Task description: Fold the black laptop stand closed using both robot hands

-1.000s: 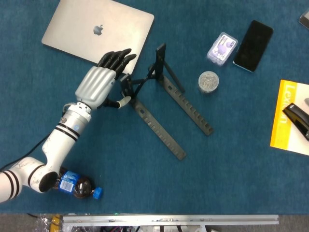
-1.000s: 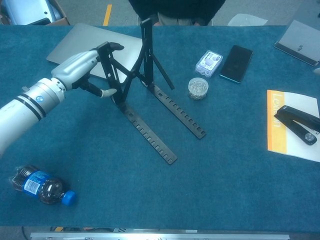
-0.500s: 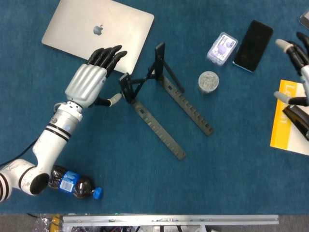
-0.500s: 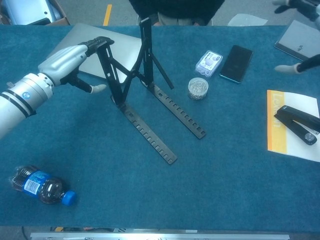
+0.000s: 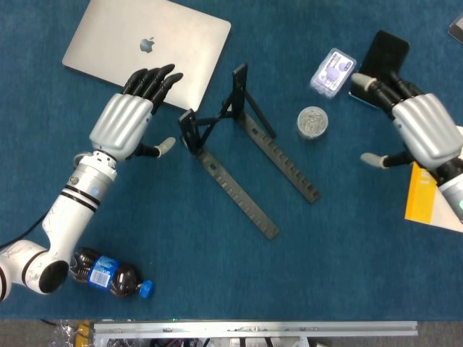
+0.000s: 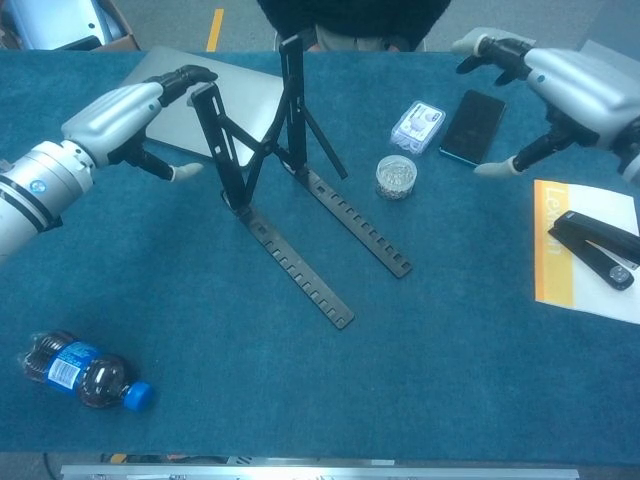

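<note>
Blue carpet-like cloth (image 5: pixel 347 260) covers the whole table, and a metal rail (image 5: pixel 253 329) runs along its near edge at the bottom of the head view. Nearest, at the lower left, a plastic bottle (image 5: pixel 112 275) of dark drink lies on its side, with a blue cap and a blue label whose print is too small to read. Toward the middle stands the black laptop stand (image 5: pixel 242 163), unfolded: two notched rails lie flat and splayed on the cloth, and upright struts rise at their far ends. Neither hand touches it. The left hand (image 5: pixel 126 123), at the left, hovers just beside the struts with fingers spread and holds nothing. The right hand (image 5: pixel 419 126), at the right edge, is likewise spread and bare. Below it lies a yellow booklet (image 6: pixel 560 250) with pale lettering starting "Lex", and a black stapler (image 6: pixel 598 247) rests on it. Farther back sit a small clear jar (image 5: pixel 312 121), a clear lilac-tinted case (image 5: pixel 333 72) and a black phone (image 5: pixel 383 54). At the upper left lies a closed silver laptop (image 5: pixel 123 40) bearing the Apple logo.
</note>
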Controlling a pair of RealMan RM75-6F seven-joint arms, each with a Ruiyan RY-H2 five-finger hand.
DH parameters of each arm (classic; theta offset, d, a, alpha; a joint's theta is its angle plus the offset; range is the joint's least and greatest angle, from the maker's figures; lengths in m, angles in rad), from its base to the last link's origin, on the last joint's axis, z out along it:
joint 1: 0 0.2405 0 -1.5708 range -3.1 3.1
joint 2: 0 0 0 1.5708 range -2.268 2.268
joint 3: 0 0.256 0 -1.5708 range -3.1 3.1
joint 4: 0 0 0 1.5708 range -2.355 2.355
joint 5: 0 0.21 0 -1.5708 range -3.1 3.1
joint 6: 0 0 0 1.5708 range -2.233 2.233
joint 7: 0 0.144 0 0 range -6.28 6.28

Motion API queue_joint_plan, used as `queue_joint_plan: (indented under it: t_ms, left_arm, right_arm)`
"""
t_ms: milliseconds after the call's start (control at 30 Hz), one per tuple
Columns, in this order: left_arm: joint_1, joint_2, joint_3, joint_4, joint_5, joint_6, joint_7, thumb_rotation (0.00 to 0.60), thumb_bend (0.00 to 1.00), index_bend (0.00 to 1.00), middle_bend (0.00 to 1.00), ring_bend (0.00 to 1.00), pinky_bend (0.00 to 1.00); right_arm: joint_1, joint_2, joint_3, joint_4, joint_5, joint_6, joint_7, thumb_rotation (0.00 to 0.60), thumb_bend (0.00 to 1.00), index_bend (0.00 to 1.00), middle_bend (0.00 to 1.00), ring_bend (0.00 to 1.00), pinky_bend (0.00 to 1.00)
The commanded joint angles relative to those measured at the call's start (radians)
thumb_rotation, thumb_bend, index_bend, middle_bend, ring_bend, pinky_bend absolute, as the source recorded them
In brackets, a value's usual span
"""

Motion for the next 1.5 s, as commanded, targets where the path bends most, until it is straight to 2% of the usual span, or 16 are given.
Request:
queue_joint_plan:
  t_ms: [33, 267, 500, 967, 1500]
  left_arm:
    - [-0.002, 0.004, -0.003, -0.003, -0.003, -0.001, 0.009, 0.6, 0.26, 0.0, 0.0, 0.0, 0.0]
    - [-0.003, 0.012, -0.01, -0.015, -0.014, 0.002, 0.026, 0.6, 0.26, 0.0, 0.0, 0.0, 0.0]
    - [0.0, 0.012, -0.008, -0.021, -0.02, 0.005, 0.038, 0.6, 0.26, 0.0, 0.0, 0.0, 0.0]
    - [0.0, 0.012, -0.01, -0.028, -0.023, 0.015, 0.057, 0.6, 0.26, 0.0, 0.0, 0.0, 0.0]
    - [0.011, 0.02, -0.006, -0.038, -0.025, 0.027, 0.065, 0.6, 0.26, 0.0, 0.0, 0.0, 0.0]
  right_arm:
    - [0.044, 0.031, 0.007, -0.056, 0.053, -0.104, 0.138, 0.6, 0.02, 0.08, 0.18, 0.02, 0.22]
    - [0.108, 0.007, 0.036, -0.05, 0.092, -0.225, 0.353, 0.6, 0.16, 0.08, 0.25, 0.07, 0.23]
    - [0.154, -0.052, 0.054, -0.013, 0.121, -0.287, 0.461, 0.6, 0.28, 0.2, 0.37, 0.16, 0.3]
    - [0.257, -0.21, 0.091, 0.107, 0.257, -0.369, 0.46, 0.6, 0.32, 0.24, 0.4, 0.19, 0.33]
    - [0.315, -0.334, 0.106, 0.255, 0.284, -0.429, 0.486, 0.6, 0.32, 0.24, 0.4, 0.19, 0.33]
